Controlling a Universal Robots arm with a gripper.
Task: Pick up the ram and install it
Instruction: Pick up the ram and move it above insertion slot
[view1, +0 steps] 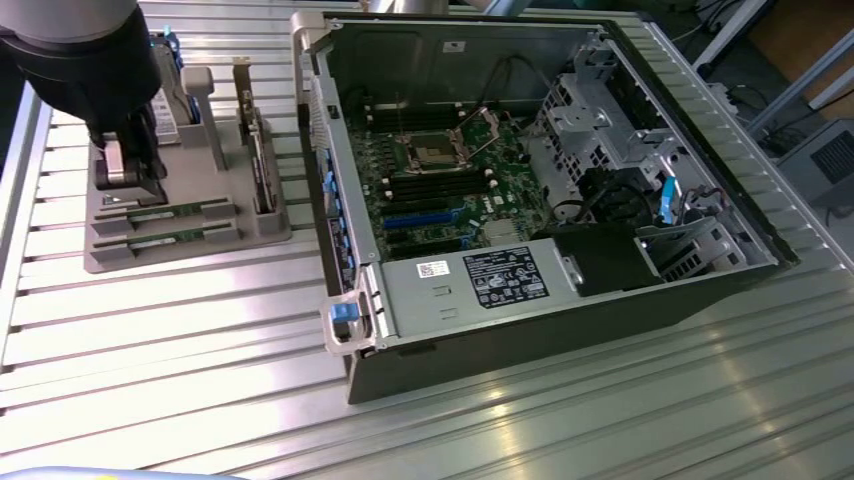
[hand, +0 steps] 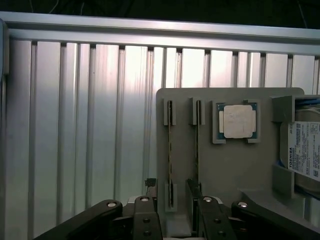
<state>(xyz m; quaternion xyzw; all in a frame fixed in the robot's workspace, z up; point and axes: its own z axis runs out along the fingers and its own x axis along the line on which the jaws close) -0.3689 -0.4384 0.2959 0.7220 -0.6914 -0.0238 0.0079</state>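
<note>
**Fingers (hand: 204, 209) spread astride the ram in its holder**

Both fingers stand well apart in the wrist view. The ram (hand: 170, 150) runs edge-on through the gap between them, with clear space on either side, and they have hold of nothing. The gripper (hand: 171, 184) sits over one end of that thin green stick. Whether its tips reach down to the stick's level cannot be told.

The ram stands on edge in small grey clips on the holder (hand: 235, 175), a flat grey block. A second stick (hand: 197, 145) of the same kind stands parallel just beside it, with its near end hidden behind one finger. Next along the holder, the square silver processor (hand: 239, 121) lies in a shallow seat. Past it is the hard drive (hand: 304, 150), which has a white label.

In the exterior view the arm comes down from the upper corner on the exterior view's left, and the gripper hangs over the holder's stick end. An expansion card (view1: 247, 130) stands upright in the holder on the side toward the computer case (view1: 534, 330). The case lies open on the ribbed metal table (view1: 200, 340), near the holder and to the exterior view's right of it. Its green motherboard (view1: 447, 190) is exposed.
</note>
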